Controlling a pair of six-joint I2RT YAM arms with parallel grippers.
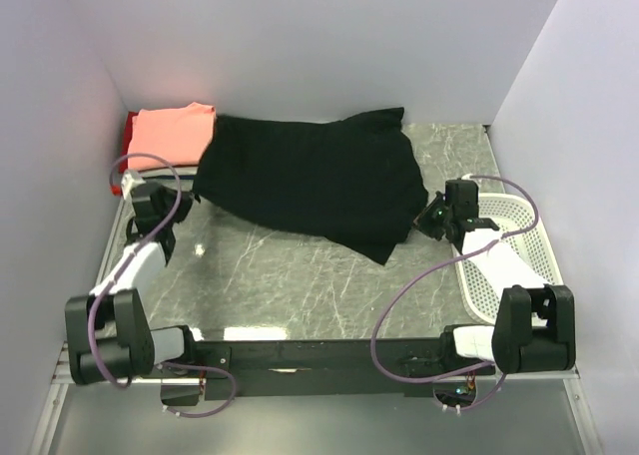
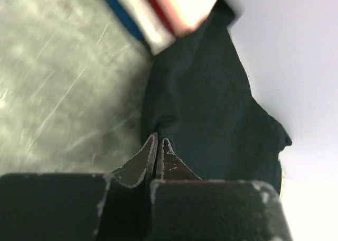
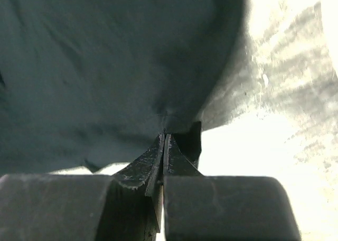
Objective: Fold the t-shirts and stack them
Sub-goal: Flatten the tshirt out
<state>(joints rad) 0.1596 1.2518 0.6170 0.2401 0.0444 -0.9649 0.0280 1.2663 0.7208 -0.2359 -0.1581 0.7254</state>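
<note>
White plastic mesh basket (image 1: 534,226) noted at rt edge of surface (image 1: 300,285); rt forearm laid across it, contents not made out. Black t-shirt (image 1: 310,181) spread crumpled over far half of surface, long axis L–R, one corner pointed twd near edge. Salmon-pink t-shirt (image 1: 175,129) folded at far L corner, stacked on red t-shirt (image 1: 129,131); black cloth's L end overlapped onto pink. L end effector (image 2: 158,141) clamped narrow, black t-shirt's L edge pinched betw. tips. Rt end effector (image 3: 165,137) clamped narrow likewise, shirt's rt edge pinched, cloth puckered at tips. Both wrist views blurred.
</note>
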